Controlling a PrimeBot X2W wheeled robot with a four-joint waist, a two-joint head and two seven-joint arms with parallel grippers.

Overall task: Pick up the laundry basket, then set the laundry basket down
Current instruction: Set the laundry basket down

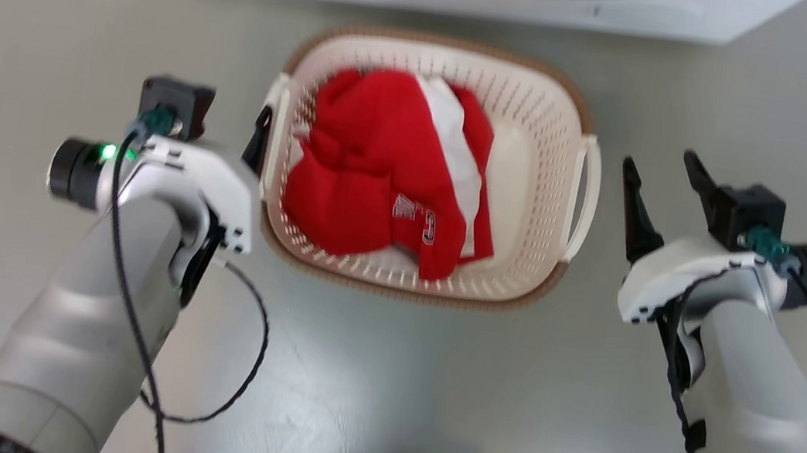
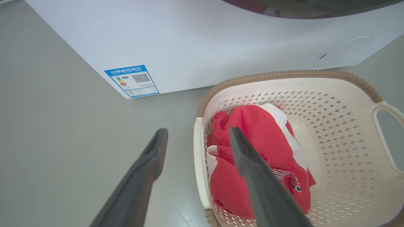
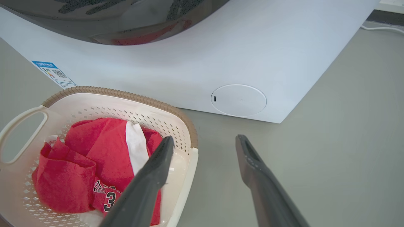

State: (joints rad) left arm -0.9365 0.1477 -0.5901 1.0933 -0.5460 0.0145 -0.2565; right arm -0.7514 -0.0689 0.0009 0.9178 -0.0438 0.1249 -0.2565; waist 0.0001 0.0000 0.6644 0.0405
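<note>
Both arms reach fwd. In head view the L forearm (image 1: 88, 310) rises from approx 7 o'clock and the R forearm (image 1: 761, 414) from 5 o'clock, both pale grey.

L wrist housing (image 1: 210, 185) is white, w/ a green light (image 1: 107, 152) lit at its 9 o'clock side. A black cable (image 1: 253, 363) loops off below it. L gripper (image 2: 198, 130) is wide open. L fingers (image 2: 258, 183) are spread, tips pointing approx 12 o'clock in L wrist view.

R gripper (image 1: 659, 160) is also wide open. R fingers (image 1: 638, 218) form a V, tips toward 11–12 o'clock in head view.

Grippers sit roughly level, L at 9 o'clock and R at 3 o'clock of view centre, well apart.
</note>
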